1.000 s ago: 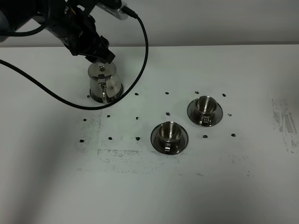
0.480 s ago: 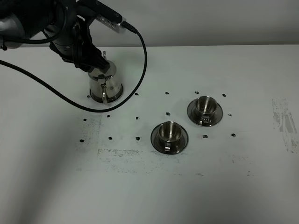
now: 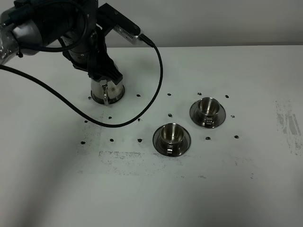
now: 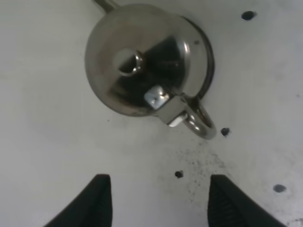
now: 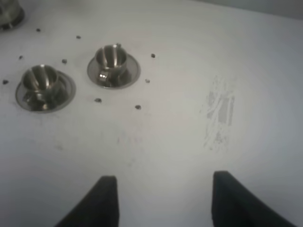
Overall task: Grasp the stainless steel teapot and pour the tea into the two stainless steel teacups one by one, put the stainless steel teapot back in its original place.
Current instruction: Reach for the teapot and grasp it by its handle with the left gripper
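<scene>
Teapot (image 4: 142, 56) stands just ahead of the left gripper (image 4: 160, 184), fingers spread, loop handle (image 4: 199, 120) turned toward them; right gripper (image 5: 161, 184), also spread, hangs well away.

The high camera looks down across the whole white surface (image 3: 142, 198), taking in the teapot (image 3: 107, 90) and two cups (image 3: 171, 135) (image 3: 207, 108). The left wrist camera hangs close, almost straight above the teapot's lid, past the left pincer (image 4: 161, 196). The right wrist camera looks from farther off, slanting past the right pincer (image 5: 161, 196) at the same cups, the teapot just at the frame's edge.
</scene>
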You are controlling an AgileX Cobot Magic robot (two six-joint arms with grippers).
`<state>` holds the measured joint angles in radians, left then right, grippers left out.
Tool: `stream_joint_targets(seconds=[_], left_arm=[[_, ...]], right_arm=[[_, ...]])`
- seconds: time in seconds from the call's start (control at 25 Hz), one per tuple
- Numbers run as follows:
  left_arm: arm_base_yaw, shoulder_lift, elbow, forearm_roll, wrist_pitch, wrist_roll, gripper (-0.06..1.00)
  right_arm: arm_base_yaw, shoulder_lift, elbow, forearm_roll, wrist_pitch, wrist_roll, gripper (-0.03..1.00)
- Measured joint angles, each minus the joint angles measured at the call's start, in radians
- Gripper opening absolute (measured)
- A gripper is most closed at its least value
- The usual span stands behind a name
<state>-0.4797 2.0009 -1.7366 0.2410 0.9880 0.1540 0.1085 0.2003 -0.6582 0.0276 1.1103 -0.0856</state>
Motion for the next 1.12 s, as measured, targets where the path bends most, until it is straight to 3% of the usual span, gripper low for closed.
stream_joint_targets(seconds=[0.24,0.84,1.12], left_arm=[[-0.004,-0.02,0.0,0.015,0.02,-0.016,0.44],[-0.004,-0.025,0.0,0.026,0.019,-0.017,0.44],[-0.004,-0.025,0.0,0.027,0.04,-0.016,0.44]], right_arm=[[0.0,-0.132,0.107,0.006,-0.039,-0.01,0.43],[-0.001,-0.158,0.134,0.034,0.003,-0.019,0.43],[-0.111,-0.158,0.134,0.056,0.003,-0.019,0.43]])
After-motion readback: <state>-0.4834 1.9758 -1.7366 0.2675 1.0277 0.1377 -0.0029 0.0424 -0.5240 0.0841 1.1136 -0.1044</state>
